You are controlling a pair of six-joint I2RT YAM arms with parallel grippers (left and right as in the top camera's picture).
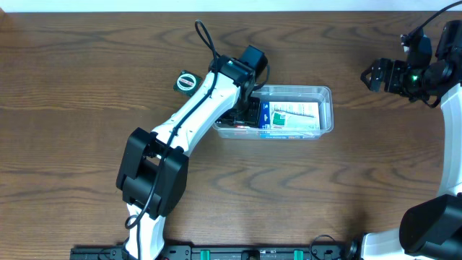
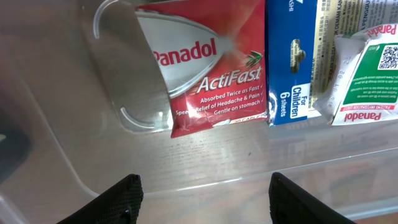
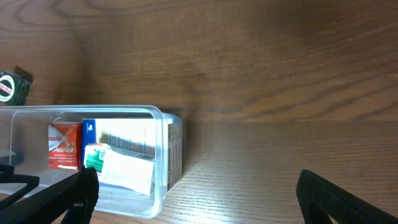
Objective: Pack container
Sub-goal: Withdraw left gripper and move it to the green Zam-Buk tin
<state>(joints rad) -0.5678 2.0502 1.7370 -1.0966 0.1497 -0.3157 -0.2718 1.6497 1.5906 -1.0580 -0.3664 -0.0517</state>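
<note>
The clear plastic container (image 1: 323, 92) lies at the table's middle right. It holds a red Panadol ActiFast packet (image 2: 211, 68), a blue box (image 2: 291, 62) and a white and green Panadol packet (image 2: 367, 68). The packets also show in the right wrist view, where the container's rim (image 3: 163, 118) is at the lower left. My left gripper (image 2: 202, 199) is open and empty, hovering over the container's left end (image 1: 249, 108). My right gripper (image 3: 198, 196) is open and empty, held high at the far right (image 1: 375, 75), away from the container.
A small green box with a round white label (image 1: 187, 82) lies on the table to the left of the container, beside my left arm. It also shows at the left edge of the right wrist view (image 3: 9, 89). The table is dark brown wood.
</note>
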